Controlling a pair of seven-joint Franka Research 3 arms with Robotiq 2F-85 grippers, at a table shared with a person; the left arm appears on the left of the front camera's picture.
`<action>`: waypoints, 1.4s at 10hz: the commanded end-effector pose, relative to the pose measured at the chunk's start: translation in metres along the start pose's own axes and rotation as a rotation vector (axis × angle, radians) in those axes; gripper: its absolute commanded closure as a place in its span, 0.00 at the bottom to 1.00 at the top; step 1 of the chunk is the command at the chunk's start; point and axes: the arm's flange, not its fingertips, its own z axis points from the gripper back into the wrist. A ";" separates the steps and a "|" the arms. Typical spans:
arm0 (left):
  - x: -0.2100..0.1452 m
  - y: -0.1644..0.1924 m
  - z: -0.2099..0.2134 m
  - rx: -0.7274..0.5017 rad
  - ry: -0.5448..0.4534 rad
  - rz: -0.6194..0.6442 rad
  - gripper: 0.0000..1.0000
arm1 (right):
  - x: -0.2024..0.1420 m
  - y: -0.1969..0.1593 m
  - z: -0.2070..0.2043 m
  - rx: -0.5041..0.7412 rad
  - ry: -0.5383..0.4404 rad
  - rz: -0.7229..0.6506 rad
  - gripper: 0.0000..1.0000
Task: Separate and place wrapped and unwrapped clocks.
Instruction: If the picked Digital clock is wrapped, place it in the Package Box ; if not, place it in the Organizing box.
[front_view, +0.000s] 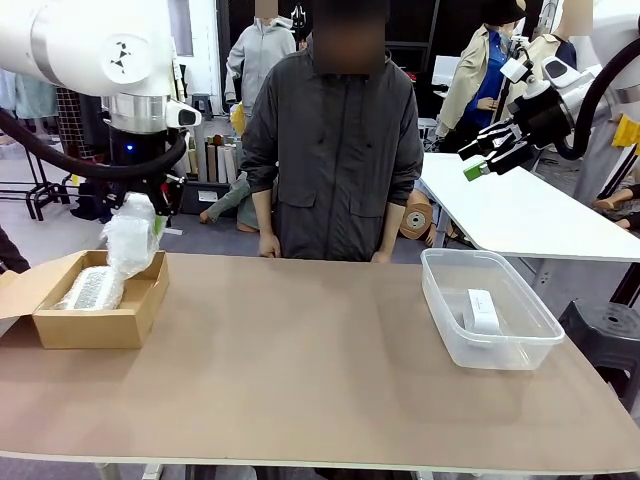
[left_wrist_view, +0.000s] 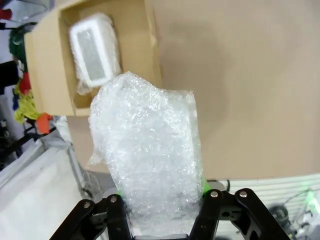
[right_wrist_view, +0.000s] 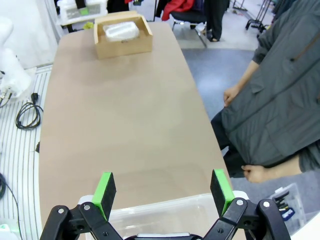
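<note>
My left gripper (front_view: 150, 228) hangs above the cardboard box (front_view: 100, 322) at the table's left end, shut on a wrapped clock (front_view: 130, 240) in crinkly clear film. From the left wrist camera that wrapped clock (left_wrist_view: 152, 155) stands up between my fingers (left_wrist_view: 207, 187), over the box's near edge (left_wrist_view: 50, 75). A second wrapped clock (front_view: 92, 288) lies inside the box (left_wrist_view: 92, 50). The bare white unwrapped clock (front_view: 481, 310) lies in the clear plastic tub (front_view: 440, 300) at the right. My right gripper (front_view: 487, 152) is open, raised high above the tub, its green pads (right_wrist_view: 105, 190) wide apart and nothing between them.
A person in a dark grey jacket (front_view: 340, 140) stands at the far edge, hands (front_view: 268, 246) resting by the table. The brown tabletop (front_view: 300, 350) lies bare between box and tub. A white table (front_view: 520, 215) stands behind at the right.
</note>
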 end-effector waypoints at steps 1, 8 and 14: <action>0.020 0.006 -0.011 0.057 -0.070 0.056 1.00 | 0.001 0.002 0.001 0.001 -0.003 0.006 0.00; 0.029 0.009 -0.016 0.040 -0.060 0.030 1.00 | 0.001 0.002 0.001 0.001 -0.003 0.006 0.00; 0.088 0.055 -0.068 -0.089 -0.135 -0.090 1.00 | 0.001 0.002 0.001 0.001 -0.003 0.006 0.00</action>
